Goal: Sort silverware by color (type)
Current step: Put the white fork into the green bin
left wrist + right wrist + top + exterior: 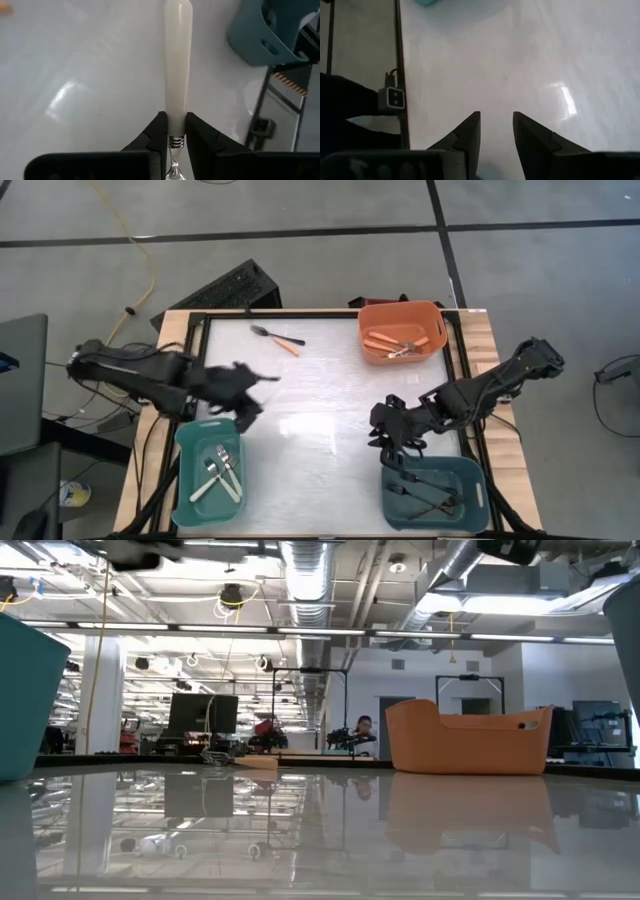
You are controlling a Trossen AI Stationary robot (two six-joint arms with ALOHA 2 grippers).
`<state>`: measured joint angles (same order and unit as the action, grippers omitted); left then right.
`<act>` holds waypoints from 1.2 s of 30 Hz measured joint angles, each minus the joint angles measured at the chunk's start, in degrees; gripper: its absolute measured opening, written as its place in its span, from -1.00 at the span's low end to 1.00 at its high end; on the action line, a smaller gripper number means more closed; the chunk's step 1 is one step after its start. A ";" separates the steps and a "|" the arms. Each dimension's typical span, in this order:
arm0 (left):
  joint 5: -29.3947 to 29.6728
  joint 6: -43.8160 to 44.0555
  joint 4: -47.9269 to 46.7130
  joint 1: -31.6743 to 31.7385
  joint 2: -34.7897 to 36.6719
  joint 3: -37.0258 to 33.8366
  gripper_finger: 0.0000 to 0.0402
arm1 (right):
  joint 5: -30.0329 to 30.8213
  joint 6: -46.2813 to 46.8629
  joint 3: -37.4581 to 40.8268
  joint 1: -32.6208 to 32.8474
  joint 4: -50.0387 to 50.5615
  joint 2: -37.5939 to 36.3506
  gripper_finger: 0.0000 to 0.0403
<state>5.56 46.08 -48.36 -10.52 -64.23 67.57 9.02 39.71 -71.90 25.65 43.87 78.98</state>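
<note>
A: Where did the sorting stand?

B: Nearly done. The left end effector [176,131] was clenched on a white-handled piece [177,60] over the worktop [320,395], near the left teal bin [208,472] that already held the white ones. A black spoon [268,333] and an orange piece [287,347] still lay loose at the far edge.

A: The rest?

B: Orange ones sat in the orange bin [402,331], black ones in the right teal bin [433,492]. The right end effector [496,131] hung released over the worktop beside that bin. The worktop was glossy white; beyond it was a workshop with a person [363,727] seated far off.
</note>
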 joint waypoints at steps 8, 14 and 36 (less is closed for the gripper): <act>8.90 24.33 -13.77 -18.81 5.67 0.04 -0.82 | -3.63 -5.68 0.00 -5.84 -3.11 0.00 -0.32; 11.17 39.52 -16.19 -29.03 3.26 -3.44 -0.81 | -6.38 -9.85 0.00 -10.81 -4.20 0.00 -0.32; -0.88 56.33 -9.77 -35.81 2.25 -15.75 -0.61 | -17.00 -14.76 0.00 -18.73 -4.25 0.00 -0.32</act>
<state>4.68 102.41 -58.13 -46.33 -61.98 51.82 -7.99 24.95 -71.90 6.92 39.62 78.98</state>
